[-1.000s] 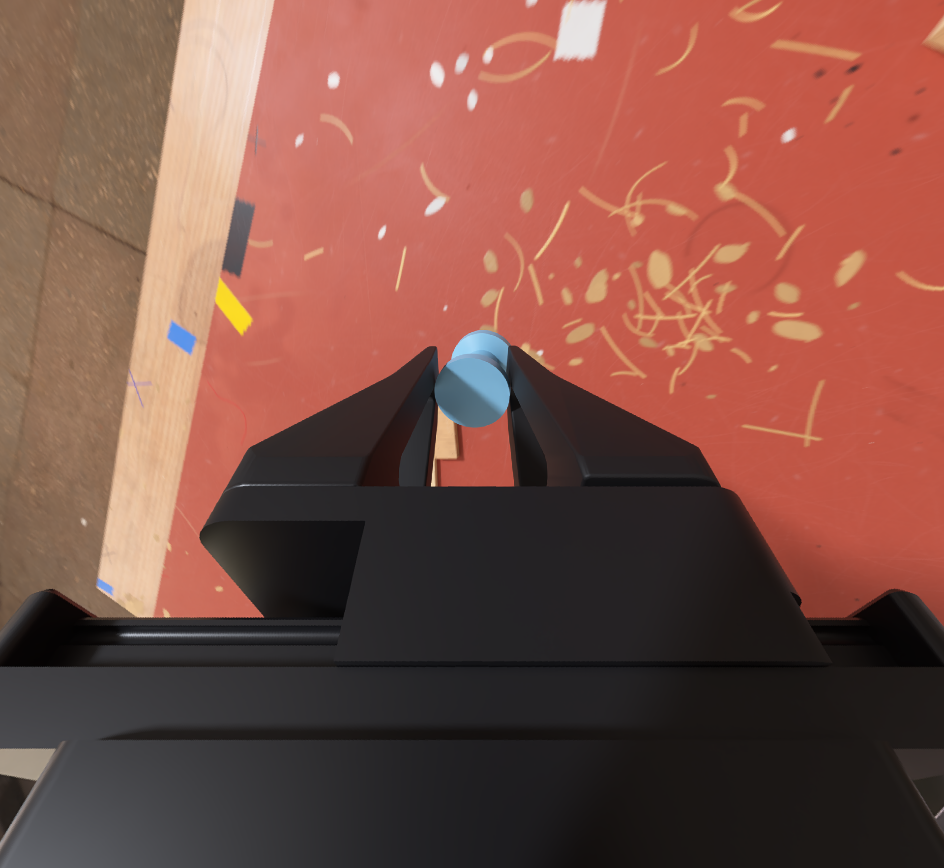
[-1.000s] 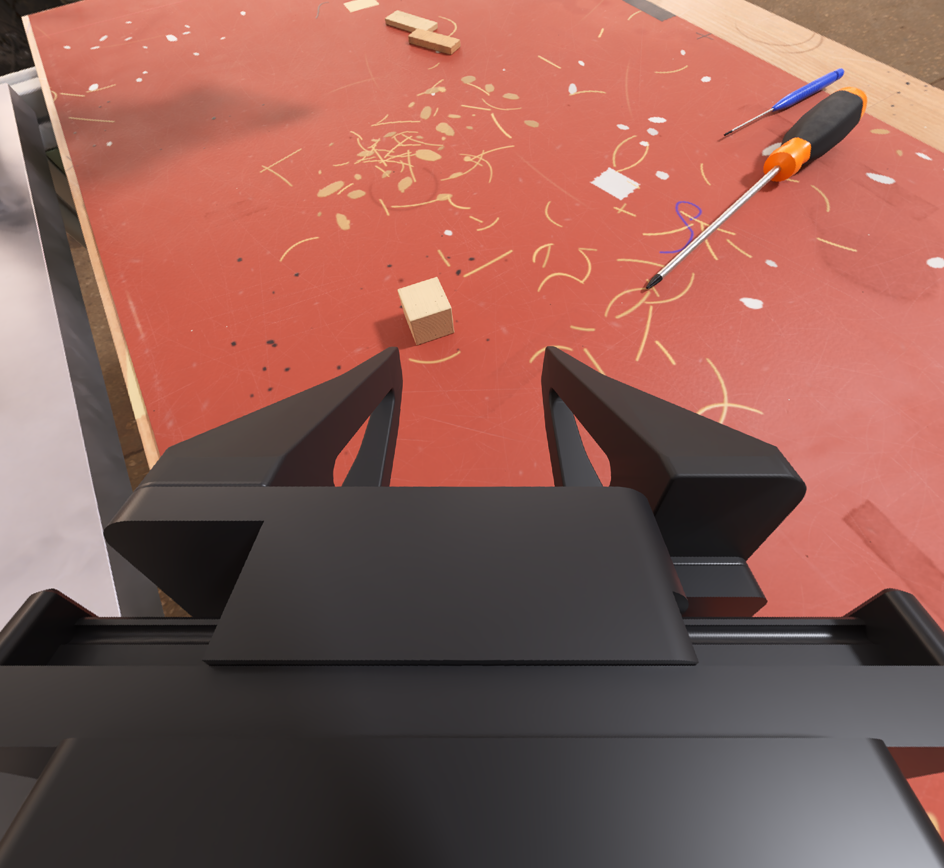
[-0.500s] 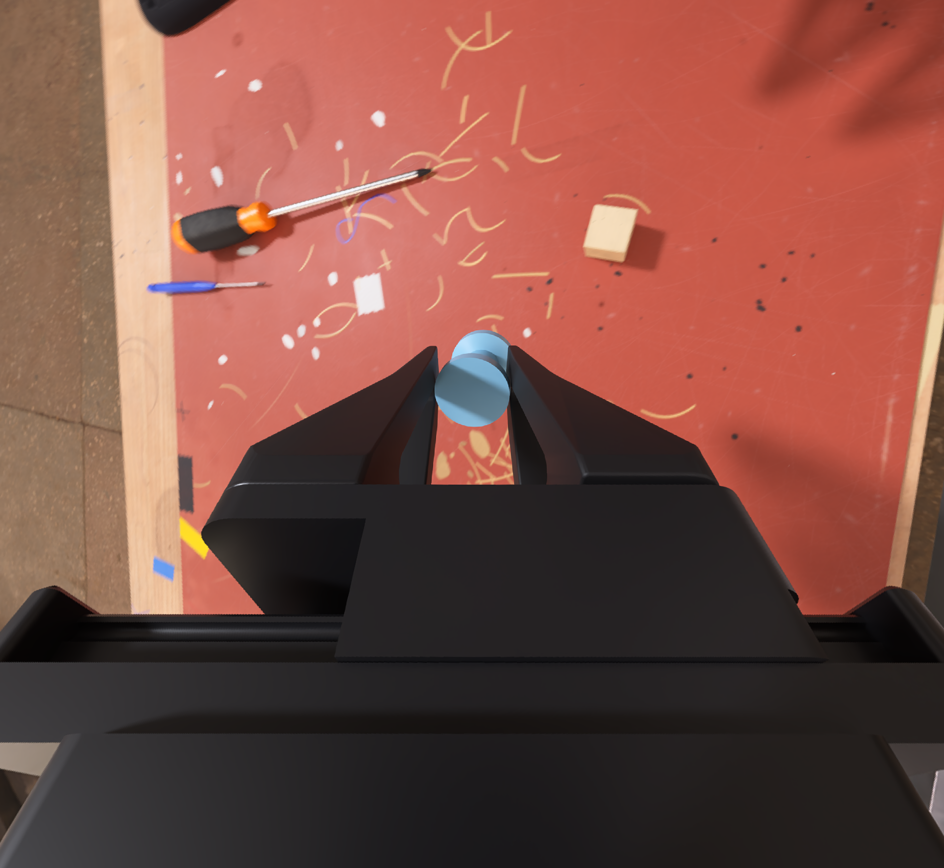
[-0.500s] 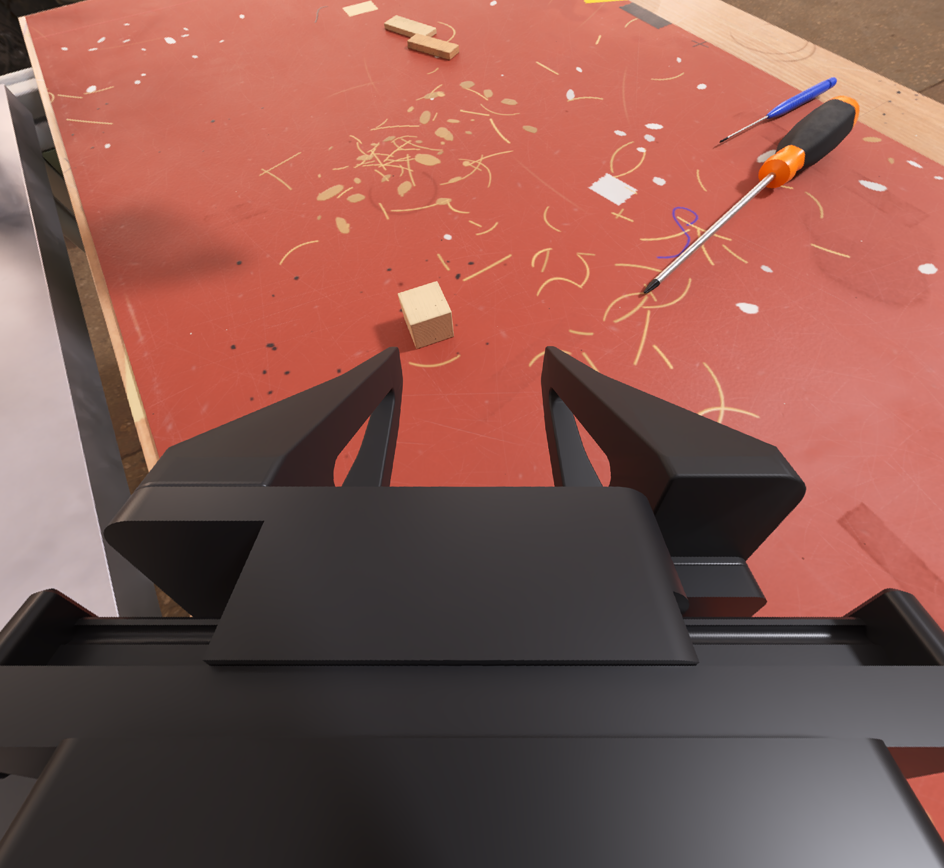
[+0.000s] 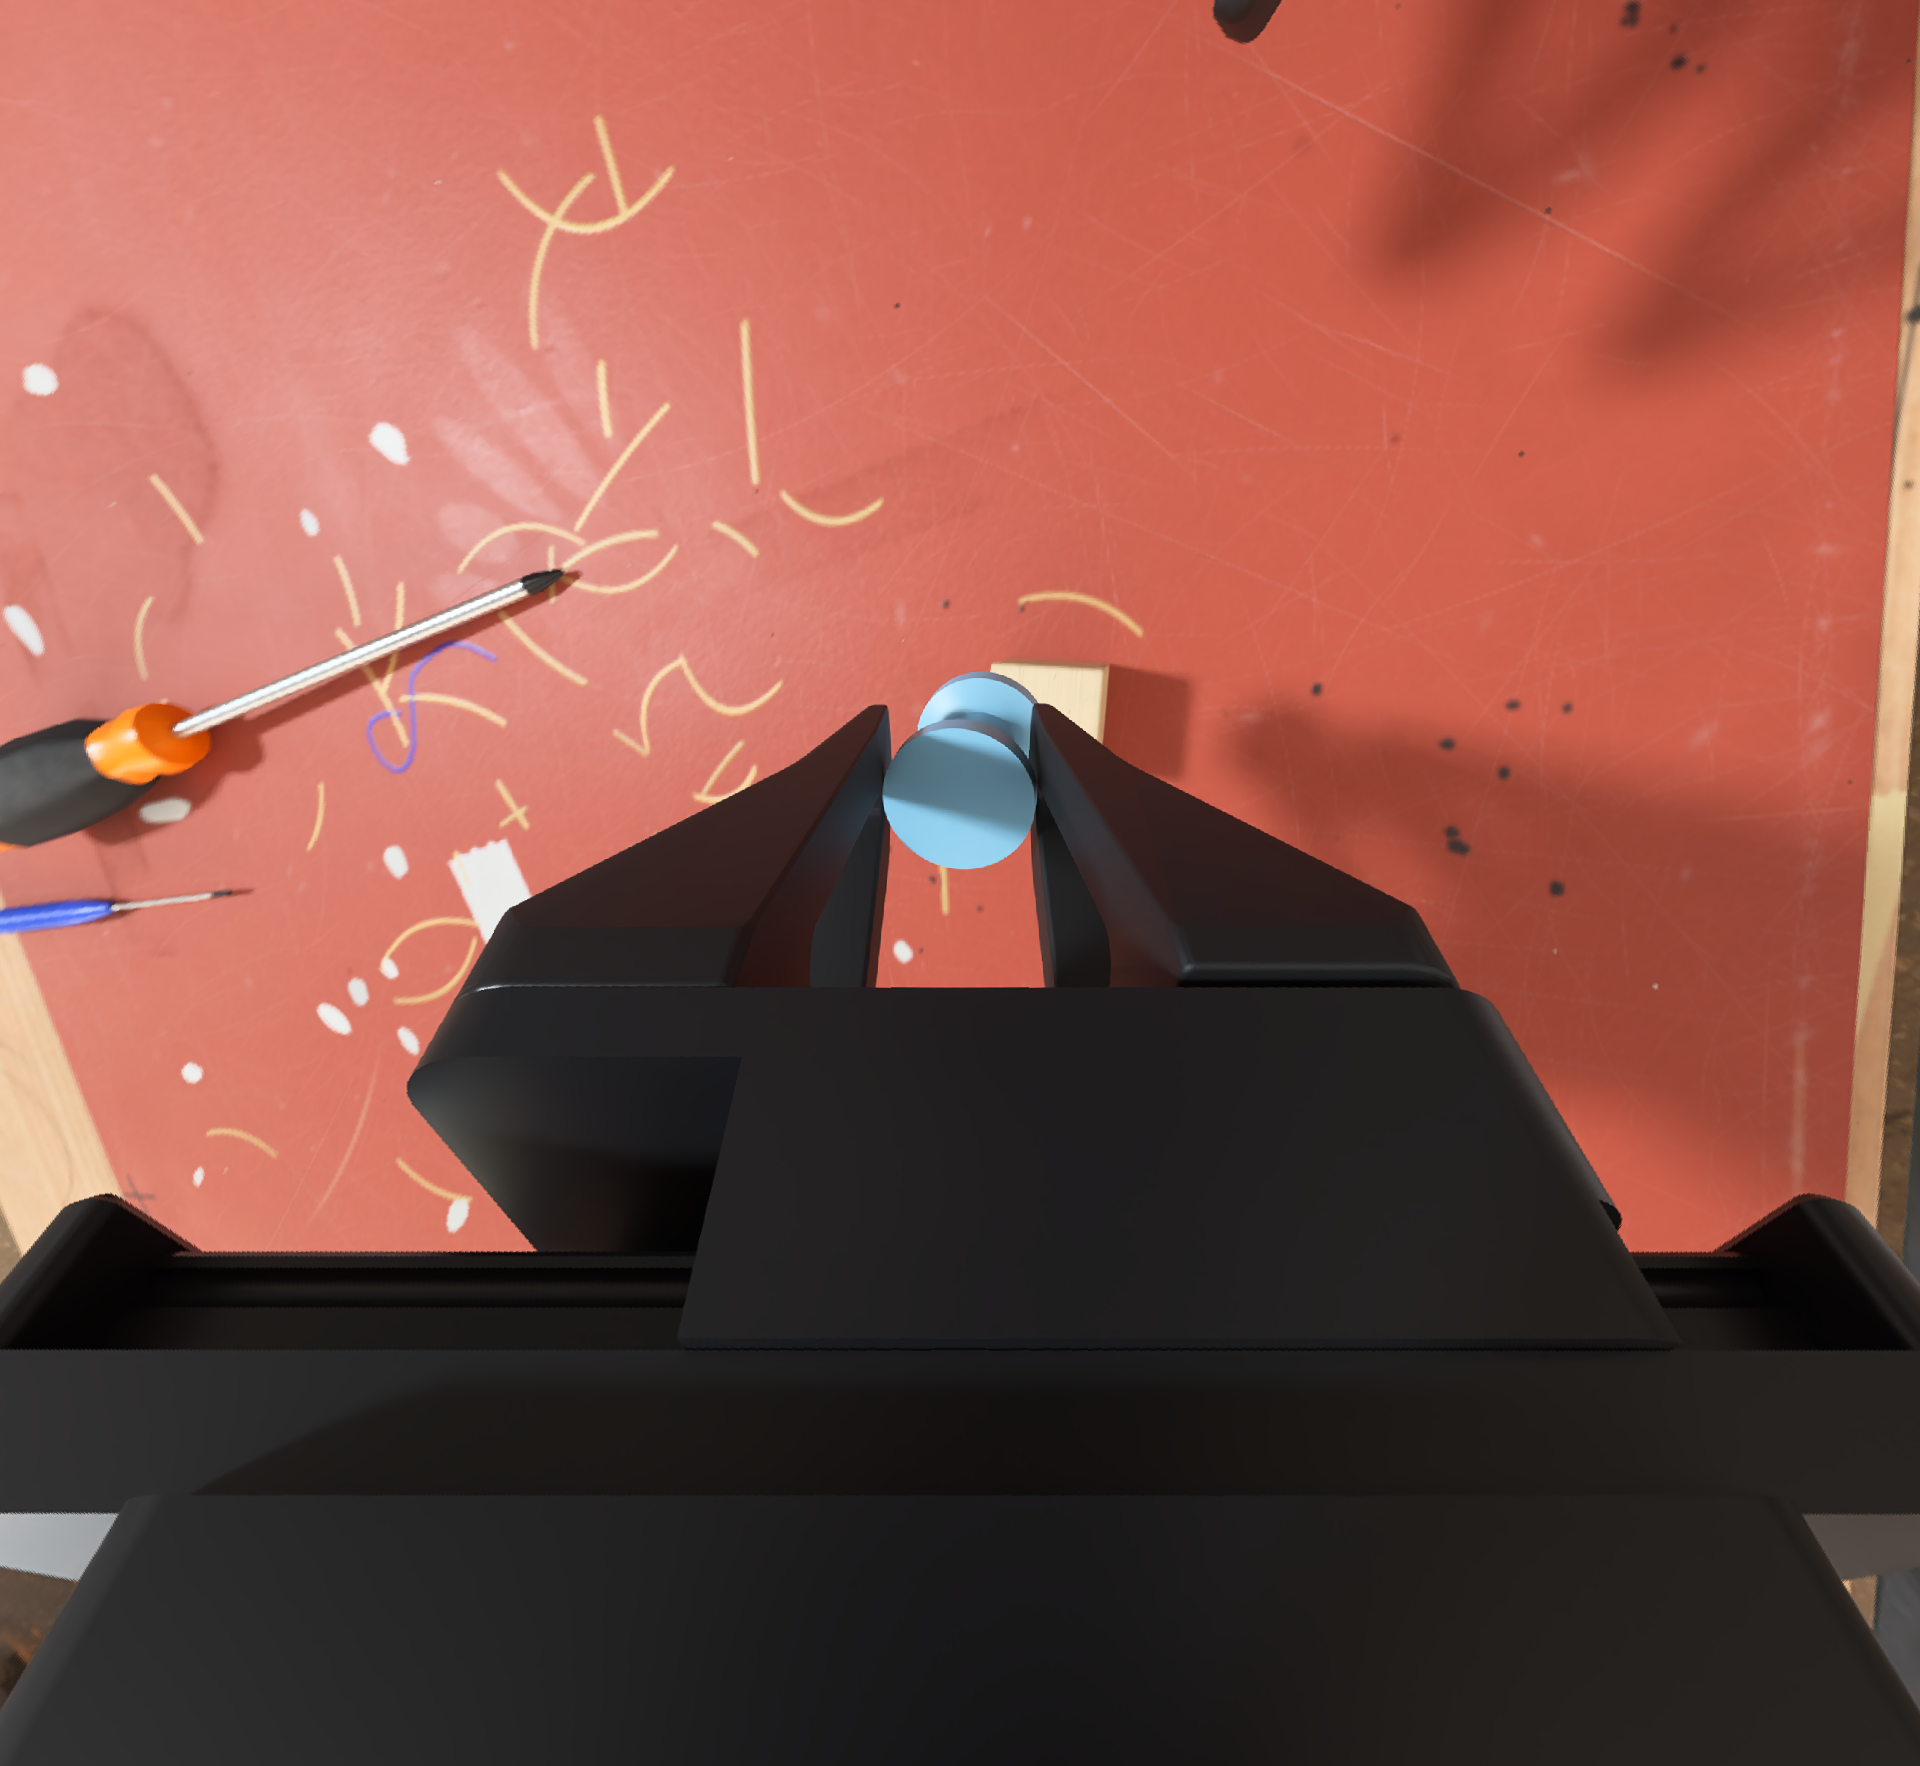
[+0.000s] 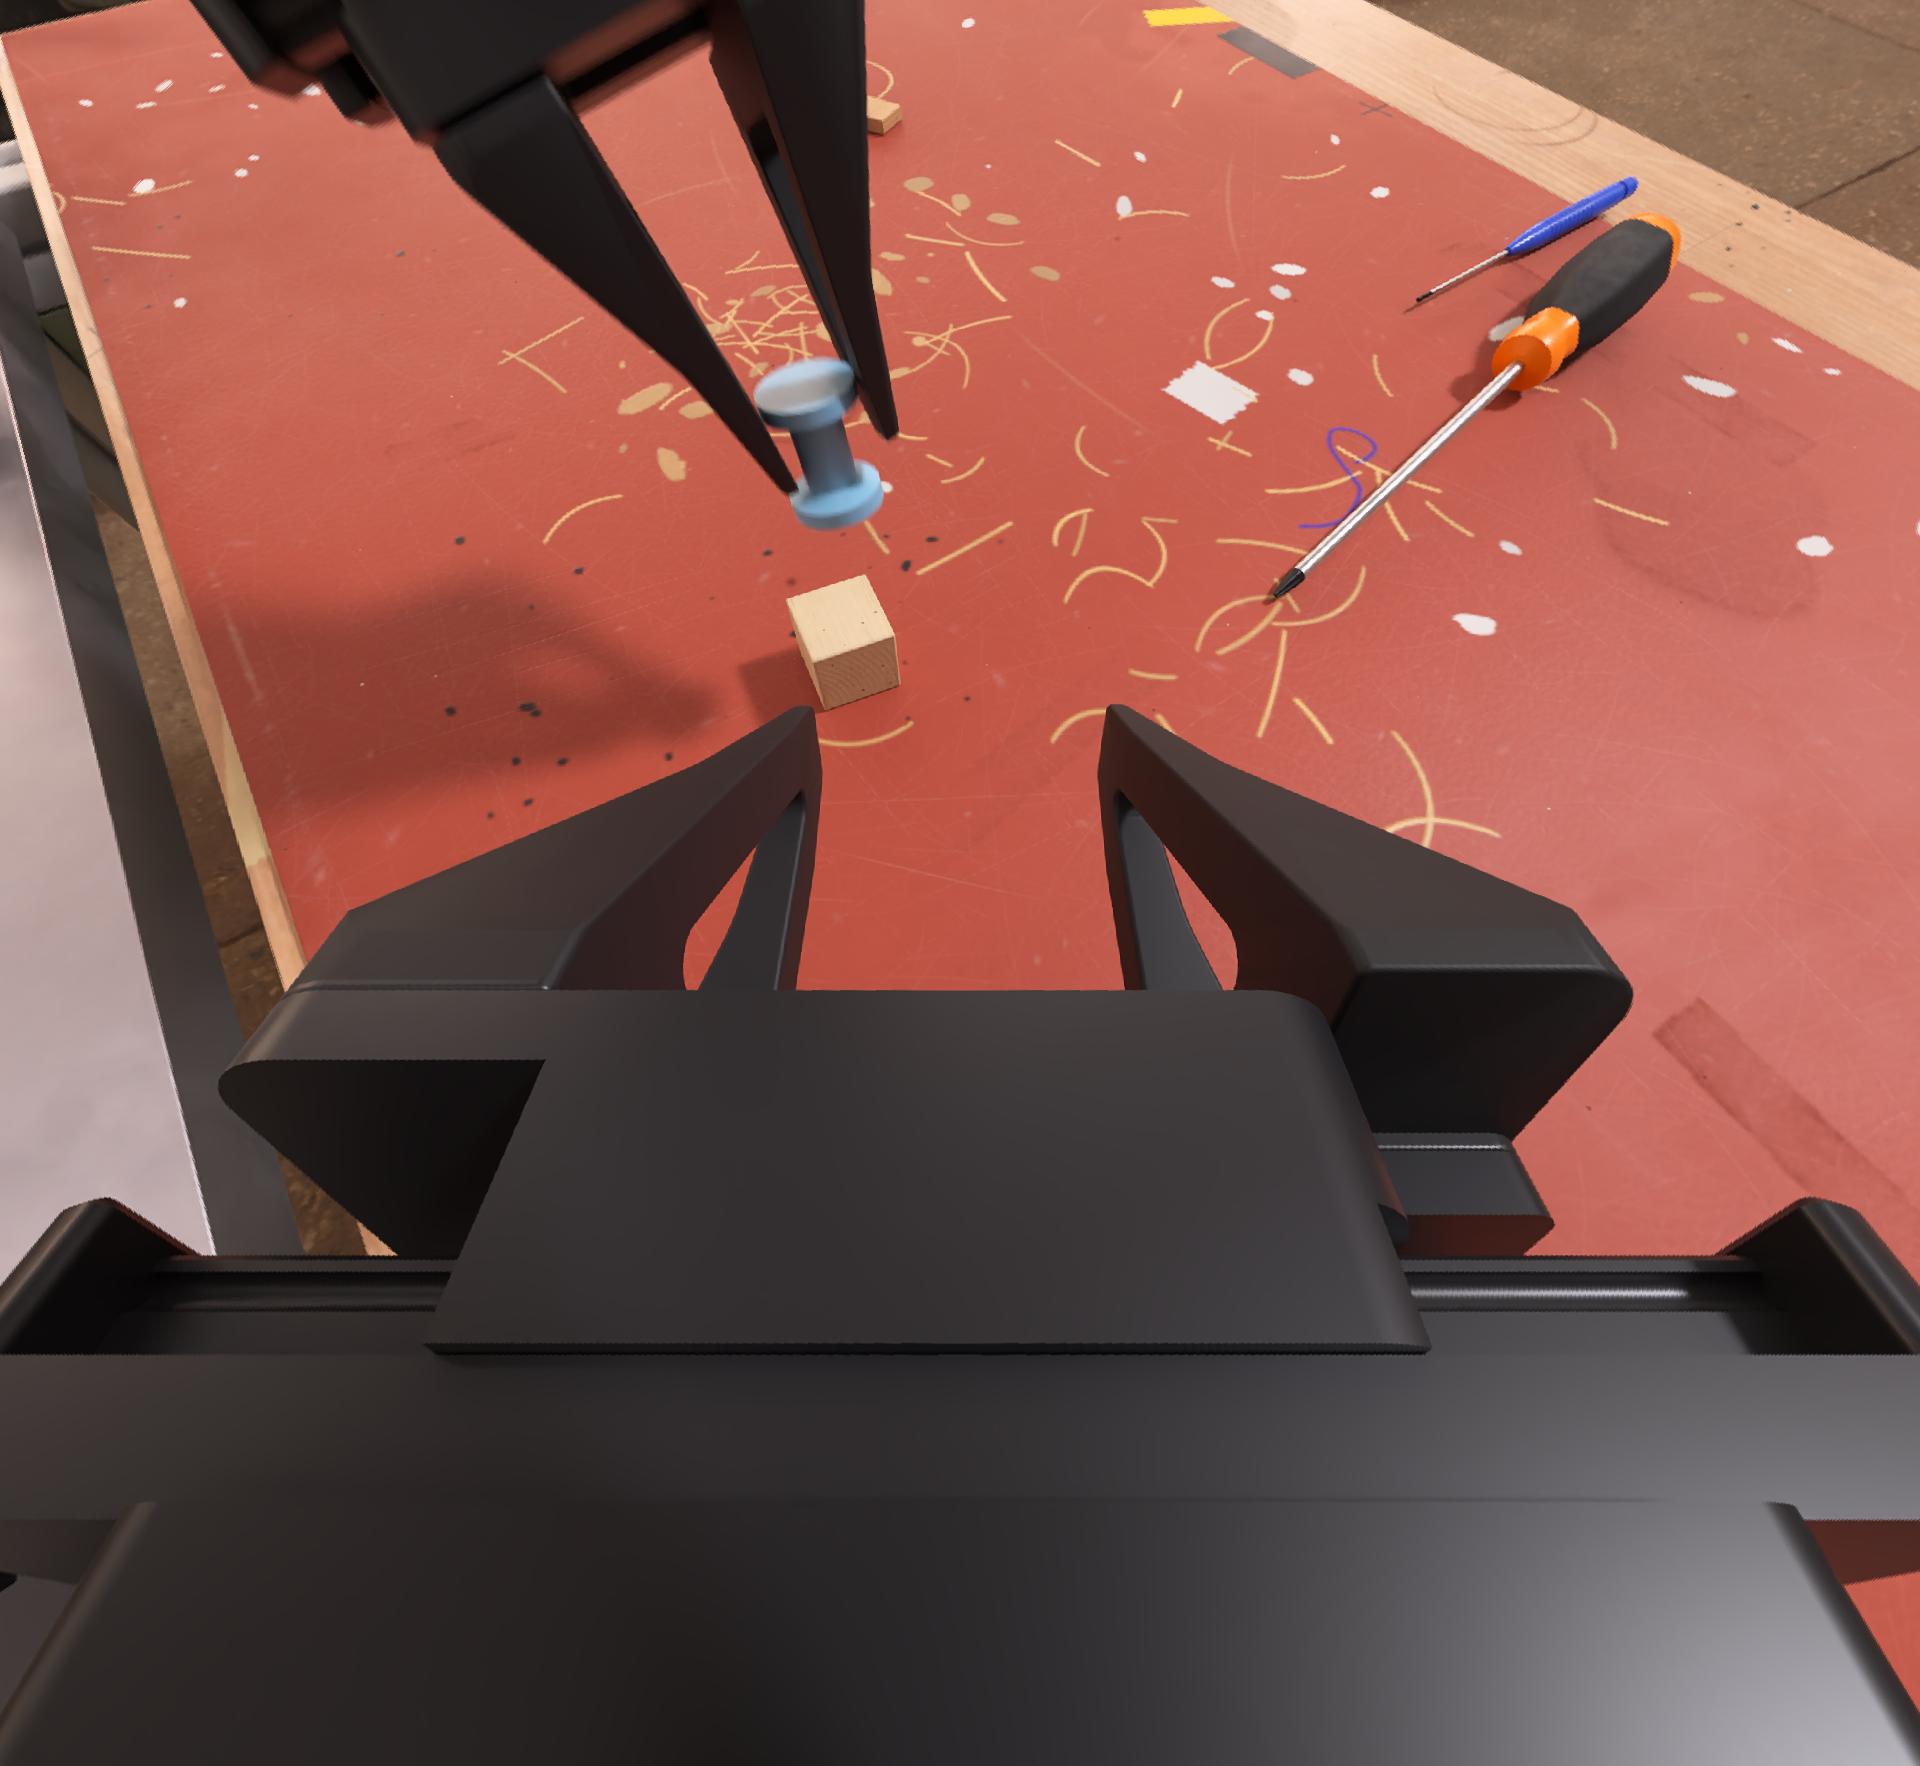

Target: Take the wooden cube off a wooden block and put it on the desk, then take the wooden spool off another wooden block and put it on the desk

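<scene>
Left gripper [image 6: 831, 454]: clamped on the light-blue spool [image 6: 823, 447], airborne above the wooden cube [image 6: 844, 641] resting on the red desk [image 6: 416, 428]. Right gripper [image 6: 961, 729]: spread wide, empty, just beside the cube. Both screwdrivers [image 6: 1558, 220]: well apart from the cube, by the desk's edge.

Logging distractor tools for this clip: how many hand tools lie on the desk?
2. The orange-and-black screwdriver lies near the far wooden edge; the small blue screwdriver lies just beyond it. Others may sit outside both views.
</scene>
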Controlling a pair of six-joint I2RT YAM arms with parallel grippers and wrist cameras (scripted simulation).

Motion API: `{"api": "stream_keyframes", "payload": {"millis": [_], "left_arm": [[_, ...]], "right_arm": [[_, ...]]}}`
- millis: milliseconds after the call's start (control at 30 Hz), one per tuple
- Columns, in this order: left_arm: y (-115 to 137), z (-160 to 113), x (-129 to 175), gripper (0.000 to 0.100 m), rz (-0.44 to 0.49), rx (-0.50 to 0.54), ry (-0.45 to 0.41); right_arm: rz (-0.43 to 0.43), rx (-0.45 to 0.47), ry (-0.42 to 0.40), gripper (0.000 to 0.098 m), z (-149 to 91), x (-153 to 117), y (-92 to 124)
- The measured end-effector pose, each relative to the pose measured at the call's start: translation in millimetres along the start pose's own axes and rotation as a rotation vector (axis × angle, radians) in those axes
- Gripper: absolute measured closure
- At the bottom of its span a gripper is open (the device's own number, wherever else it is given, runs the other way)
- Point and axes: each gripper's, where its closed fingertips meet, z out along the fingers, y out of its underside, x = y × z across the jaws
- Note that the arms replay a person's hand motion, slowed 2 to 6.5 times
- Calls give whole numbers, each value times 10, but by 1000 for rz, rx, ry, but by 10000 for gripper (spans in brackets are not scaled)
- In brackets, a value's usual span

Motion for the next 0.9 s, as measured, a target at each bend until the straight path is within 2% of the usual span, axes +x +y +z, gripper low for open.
{"api": "stream_keyframes", "payload": {"millis": [467, 900], "left_arm": [[-101, 453, 158, 777, 40, -97, 99], [-17, 638, 210, 777, 75, -167, 100]], "right_arm": [[0, 4, 7, 523, -25, 17, 5], [-11, 0, 2, 519, -27, 1, 11]]}}
